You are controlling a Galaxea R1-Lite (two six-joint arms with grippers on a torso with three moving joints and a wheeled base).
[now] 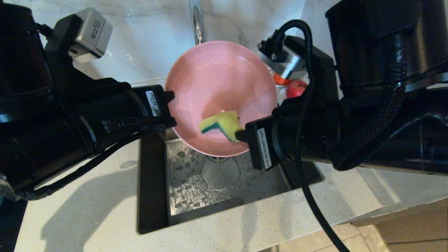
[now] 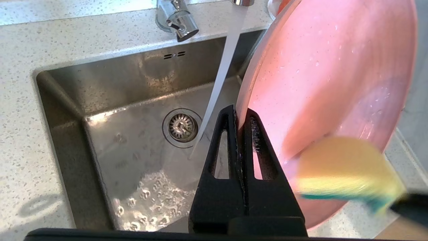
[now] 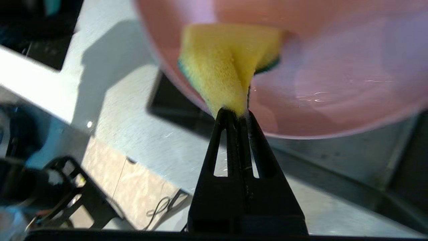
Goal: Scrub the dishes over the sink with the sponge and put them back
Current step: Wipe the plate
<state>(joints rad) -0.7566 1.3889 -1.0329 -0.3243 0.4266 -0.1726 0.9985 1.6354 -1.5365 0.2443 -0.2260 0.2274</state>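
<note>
A wide pink plate (image 1: 220, 87) is held tilted over the steel sink (image 1: 196, 189), its inside facing up toward the head camera. My left gripper (image 1: 172, 105) is shut on the plate's (image 2: 334, 73) left rim, which sits pinched between the tips of that left gripper (image 2: 241, 115). My right gripper (image 1: 240, 134) is shut on a yellow sponge (image 1: 221, 124) with a green layer, and the sponge (image 3: 227, 63) presses against the plate's (image 3: 334, 83) inner face near its lower edge; the right gripper (image 3: 236, 115) pinches one end of it. No bowl is in view.
Water runs from the chrome faucet (image 2: 177, 18) behind the plate down by the round drain (image 2: 181, 126). Red fruit (image 1: 295, 87) lies on the counter behind my right arm. Pale speckled countertop (image 1: 84, 196) surrounds the sink (image 2: 100, 110).
</note>
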